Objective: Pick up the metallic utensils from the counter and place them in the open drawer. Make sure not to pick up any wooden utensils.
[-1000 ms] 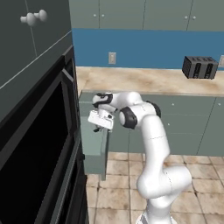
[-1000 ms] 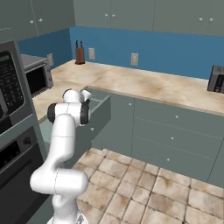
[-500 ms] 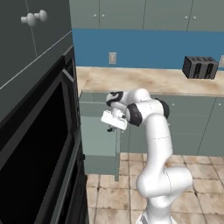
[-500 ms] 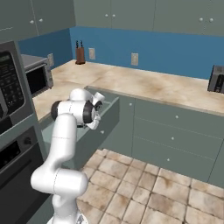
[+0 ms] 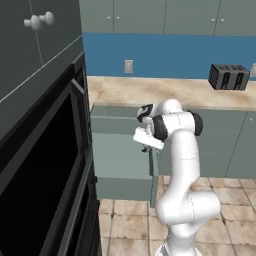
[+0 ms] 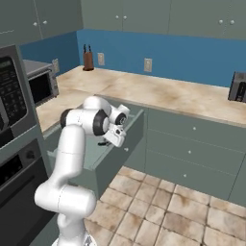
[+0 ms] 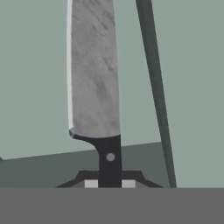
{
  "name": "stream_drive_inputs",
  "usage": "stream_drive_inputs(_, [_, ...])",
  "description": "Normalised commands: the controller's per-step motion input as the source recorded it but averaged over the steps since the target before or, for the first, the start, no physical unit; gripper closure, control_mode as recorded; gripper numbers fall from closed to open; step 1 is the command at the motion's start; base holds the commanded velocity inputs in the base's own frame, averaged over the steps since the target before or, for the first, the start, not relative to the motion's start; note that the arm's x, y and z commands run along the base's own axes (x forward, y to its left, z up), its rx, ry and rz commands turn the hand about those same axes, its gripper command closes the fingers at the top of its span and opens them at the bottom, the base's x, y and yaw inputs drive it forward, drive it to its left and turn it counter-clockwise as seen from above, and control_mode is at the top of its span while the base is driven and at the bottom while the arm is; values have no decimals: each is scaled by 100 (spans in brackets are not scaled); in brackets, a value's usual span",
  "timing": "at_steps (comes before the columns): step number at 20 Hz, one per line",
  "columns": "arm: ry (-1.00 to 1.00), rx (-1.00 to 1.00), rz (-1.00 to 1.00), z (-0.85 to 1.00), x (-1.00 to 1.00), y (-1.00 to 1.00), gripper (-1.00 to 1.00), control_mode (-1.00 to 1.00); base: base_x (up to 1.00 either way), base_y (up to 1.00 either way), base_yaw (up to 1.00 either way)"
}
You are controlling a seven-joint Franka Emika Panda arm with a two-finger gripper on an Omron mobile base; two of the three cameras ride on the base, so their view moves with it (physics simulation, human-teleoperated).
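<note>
You look at a blue wall [image 5: 170,52] behind the long worktop [image 6: 182,96], with grey-green upper cabinets [image 5: 165,15] above and lower cabinets [image 6: 192,149] below. A toaster [image 5: 228,76] sits far right, a microwave [image 6: 41,84] and knife block [image 6: 88,58] far left. Beige floor tiles [image 6: 163,216] lie near you, a black oven [image 5: 40,165] on your left

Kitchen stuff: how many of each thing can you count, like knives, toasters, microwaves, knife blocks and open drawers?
Knife, gripped by the gripper: 1
Toaster: 1
Microwave: 1
Knife block: 1
Open drawer: 1
Total: 5
</note>
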Motion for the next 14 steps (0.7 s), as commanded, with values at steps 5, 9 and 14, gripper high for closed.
stream_drive_inputs(5, [0, 0, 3, -56, -34, -100, 100, -100, 0, 0, 0])
stream_drive_inputs(9, [0, 0, 1, -46, -37, -100, 100, -100, 0, 0, 0])
stream_drive_inputs(14, [-6, 13, 1, 15, -59, -47, 100, -100, 0, 0, 0])
